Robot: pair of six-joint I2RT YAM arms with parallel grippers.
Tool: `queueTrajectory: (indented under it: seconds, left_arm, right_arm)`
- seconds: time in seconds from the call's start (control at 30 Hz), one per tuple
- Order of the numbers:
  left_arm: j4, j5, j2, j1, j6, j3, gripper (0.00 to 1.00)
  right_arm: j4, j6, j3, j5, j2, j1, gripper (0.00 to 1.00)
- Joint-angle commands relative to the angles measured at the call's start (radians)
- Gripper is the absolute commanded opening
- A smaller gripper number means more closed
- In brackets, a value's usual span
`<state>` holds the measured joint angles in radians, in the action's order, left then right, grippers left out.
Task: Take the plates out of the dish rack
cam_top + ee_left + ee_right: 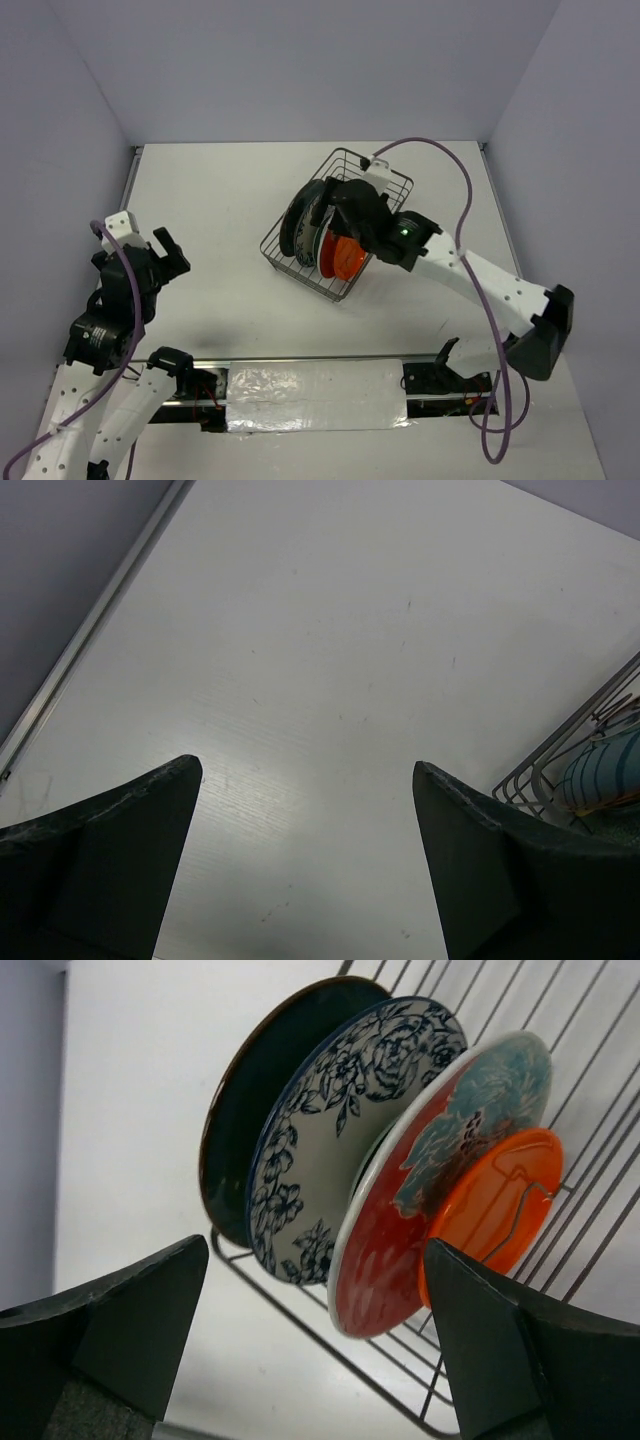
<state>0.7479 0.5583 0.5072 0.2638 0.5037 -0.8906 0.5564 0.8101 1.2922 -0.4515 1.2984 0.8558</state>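
Observation:
The dark wire dish rack [382,166] stands right of the table's middle, with several plates upright in it. In the right wrist view they stand in a row: a dark teal plate [262,1100], a blue-and-white patterned plate [320,1140], a red-and-teal plate [400,1250] and a small orange plate [500,1205]. My right gripper [315,1260] is open above the rack [300,1315], its jaws wide on either side of the plates, touching none. My left gripper [305,770] is open and empty over bare table at the left; the rack's corner [560,755] shows at its right edge.
The white table [220,220] is walled by grey panels at the back and both sides. A taped strip [310,395] with the arm bases runs along the near edge. The right arm's purple cable [455,170] loops over the rack's right side.

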Motion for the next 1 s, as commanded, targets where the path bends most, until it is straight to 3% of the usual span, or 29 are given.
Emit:
queueTrajectory:
  seconds: [0.0,0.07,0.1,0.2,0.27,0.47,0.53,0.7,0.87,0.97]
  left_arm:
    - [-0.045,-0.018,0.019,-0.003,0.001,0.005,1.0]
    - [-0.05,-0.026,0.021,-0.003,-0.004,0.007,1.0]
    - [-0.051,-0.031,0.021,-0.003,-0.007,0.009,0.99]
    - [-0.056,-0.04,0.021,-0.003,-0.01,0.009,1.0]
    - [-0.059,-0.043,0.019,-0.003,-0.011,0.01,1.0]
    - [-0.058,-0.049,0.011,-0.001,-0.013,0.012,0.99]
    - [-0.058,-0.047,0.007,0.002,-0.011,0.01,1.0]
    - [-0.058,-0.046,0.004,0.005,-0.011,0.01,1.0]
    - [-0.056,-0.043,0.001,0.009,-0.01,0.012,1.0]
    - [-0.056,-0.041,0.001,0.009,-0.008,0.012,1.0]
  right_arm:
    - [0.112,0.092,0.113,-0.31,0.097,0.06,0.95]
    - [0.163,0.116,0.142,-0.358,0.165,0.089,0.89]
    - [0.184,0.121,0.177,-0.389,0.186,0.097,0.8]
    - [0.253,0.138,0.234,-0.4,0.265,0.1,0.67]
    - [0.258,0.135,0.243,-0.391,0.294,0.1,0.67]
    - [0.295,0.159,0.262,-0.4,0.335,0.094,0.48]
    - [0.304,0.162,0.266,-0.401,0.341,0.094,0.35]
    - [0.289,0.153,0.265,-0.374,0.349,0.092,0.21]
    - [0.283,0.159,0.262,-0.377,0.328,0.097,0.0]
    - [0.278,0.156,0.263,-0.38,0.314,0.095,0.0]
